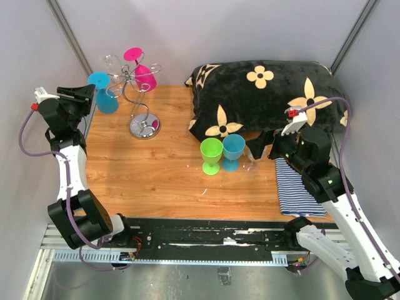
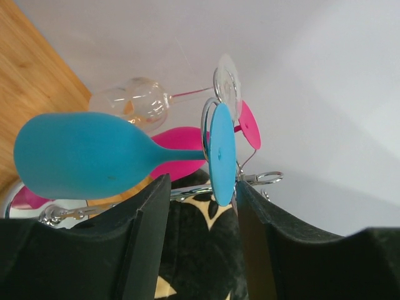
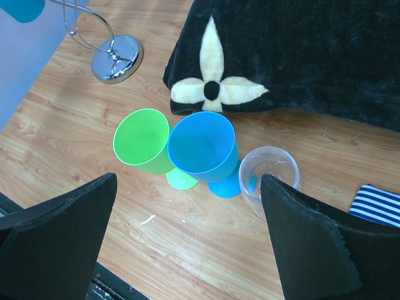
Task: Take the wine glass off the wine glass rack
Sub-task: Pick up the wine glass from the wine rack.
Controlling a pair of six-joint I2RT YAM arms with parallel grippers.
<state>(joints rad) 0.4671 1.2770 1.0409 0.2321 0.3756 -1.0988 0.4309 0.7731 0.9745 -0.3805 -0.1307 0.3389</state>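
Note:
The wine glass rack (image 1: 144,127) is a silver wire stand at the back left of the table. A blue wine glass (image 1: 102,91), a pink one (image 1: 142,70) and a clear one (image 1: 112,62) hang on it upside down. My left gripper (image 1: 80,95) is open right beside the blue glass. In the left wrist view the blue glass (image 2: 81,153) lies across the frame. The lower edge of its round foot (image 2: 222,155) dips between my open fingertips, close to the right finger (image 2: 262,225). My right gripper (image 3: 189,181) is open and empty above the standing glasses.
A green glass (image 1: 211,154), a blue glass (image 1: 233,150) and a clear glass (image 1: 252,164) stand upright mid-table. A black flowered cushion (image 1: 269,94) lies at the back right. A striped cloth (image 1: 297,187) lies under the right arm. A grey wall stands close behind the rack.

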